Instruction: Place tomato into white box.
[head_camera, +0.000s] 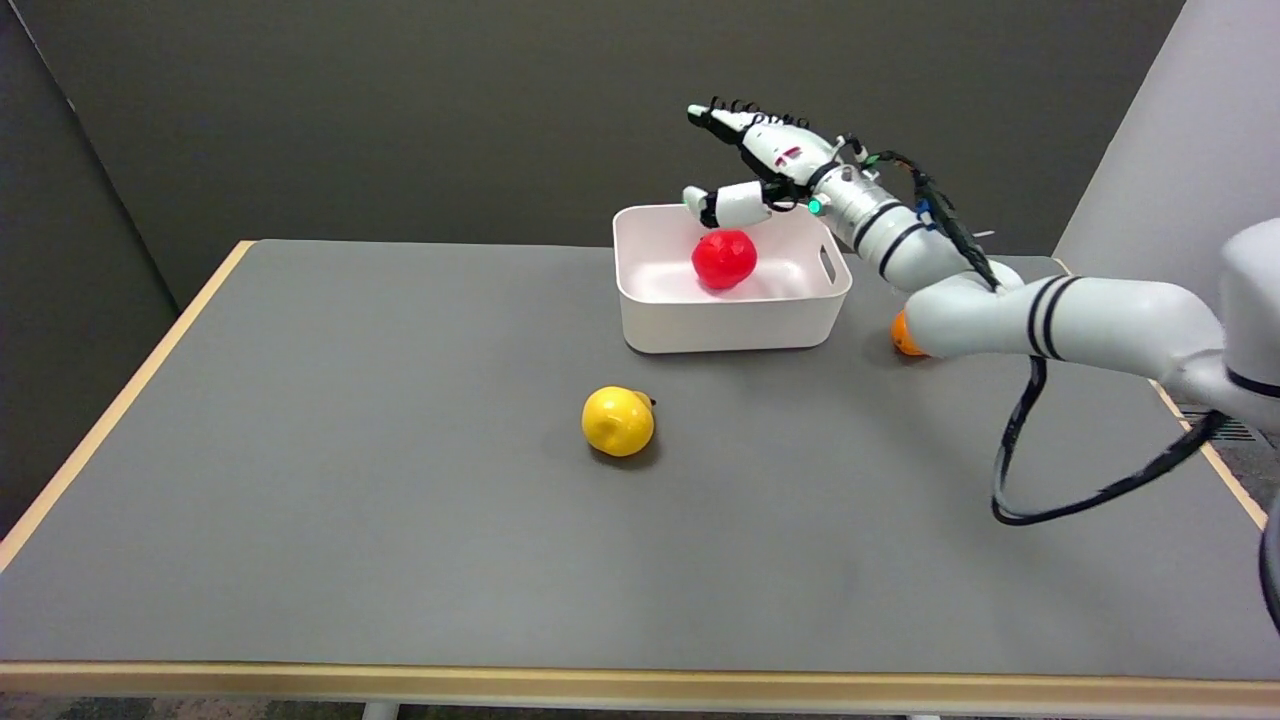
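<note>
A red tomato (724, 259) lies inside the white box (730, 318) at the back of the table, right of centre. My right hand (757, 165) hovers just above the box's far rim, fingers stretched out toward the left and thumb spread below them. It holds nothing. A small gap separates the thumb from the tomato underneath.
A yellow fruit (618, 421) sits on the grey table (300, 480) in front of the box. An orange fruit (906, 335) lies right of the box, partly hidden behind my forearm. A black cable (1060, 500) loops down from the arm over the table's right side.
</note>
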